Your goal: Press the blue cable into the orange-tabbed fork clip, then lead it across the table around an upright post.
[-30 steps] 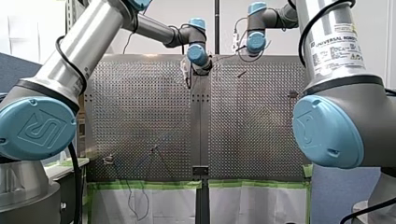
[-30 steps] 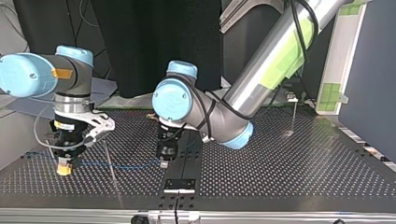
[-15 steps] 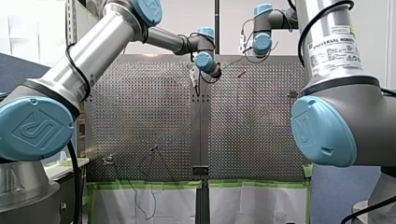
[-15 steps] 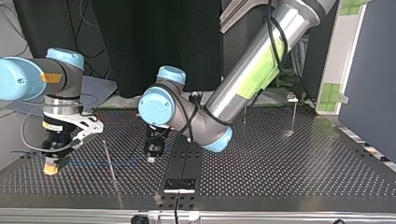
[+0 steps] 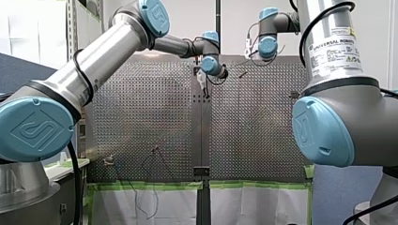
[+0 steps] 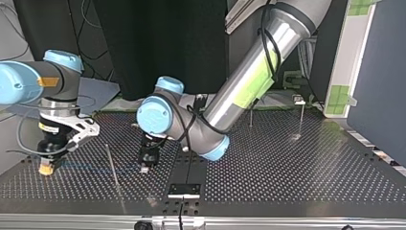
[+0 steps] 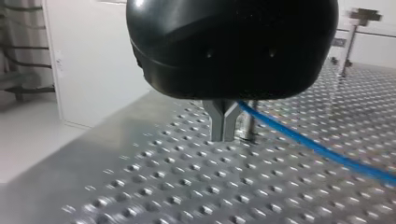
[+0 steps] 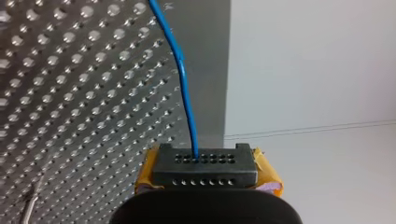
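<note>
Surface: perforated metal plate (image 6: 297, 177) before a dark curtain (image 6: 158, 43), carrying every fixture.
Left of top view: my right arm's pincer (image 6: 46, 167), low near the surface's edge, clenched on the blue cable (image 8: 187, 93).
Lower centre-left: cable stretched low over the surface between both pincers, passing a slim post (image 6: 110, 160).
Centre: my left arm's pincer (image 6: 144, 166), metal fingers (image 7: 215, 119) pressed together where the cable emerges; judged to be grasping it.
Right: taller post (image 6: 301, 112), well apart from the cable.
Step in hand: judged as carrying the taut span. The orange-tabbed fork clip cannot be picked out, so seating is unconfirmed.
Next move calls for: tension held by both pincers while the cable is lowered squarely into the clip's slot, then led around a post.
View differences: right wrist view alone shows the cable entering between yellow pads (image 8: 267, 176); left wrist view alone shows a short post (image 7: 246, 125) just beside the fingers; top view alone shows the whole span.
</note>
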Robot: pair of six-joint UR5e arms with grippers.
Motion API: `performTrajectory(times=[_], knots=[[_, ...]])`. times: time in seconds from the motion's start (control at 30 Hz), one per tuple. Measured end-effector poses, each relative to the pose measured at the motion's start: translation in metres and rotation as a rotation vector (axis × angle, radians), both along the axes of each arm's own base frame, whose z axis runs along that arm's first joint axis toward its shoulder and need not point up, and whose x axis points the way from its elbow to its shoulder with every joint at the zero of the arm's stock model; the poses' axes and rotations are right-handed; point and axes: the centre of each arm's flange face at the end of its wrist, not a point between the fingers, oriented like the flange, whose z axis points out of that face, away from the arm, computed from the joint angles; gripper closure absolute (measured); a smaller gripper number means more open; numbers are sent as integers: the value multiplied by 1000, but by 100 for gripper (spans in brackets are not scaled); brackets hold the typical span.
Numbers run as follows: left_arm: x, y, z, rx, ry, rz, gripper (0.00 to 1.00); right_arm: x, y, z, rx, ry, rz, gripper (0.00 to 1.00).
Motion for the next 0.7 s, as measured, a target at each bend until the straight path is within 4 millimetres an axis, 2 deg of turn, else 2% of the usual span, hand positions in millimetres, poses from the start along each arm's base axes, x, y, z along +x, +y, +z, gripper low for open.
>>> performTrajectory(times=[0.23,0.43,0.7], knots=[[3,-7,15,-28,-34,-8,100,-1,-2,-11,17,6,-3,100],[5,-12,36,-70,-90,-13,100,-4,-5,-16,27,5,-11,100],[7,-17,17,-76,-100,-22,100,-13,-11,-37,62,6,-36,100]])
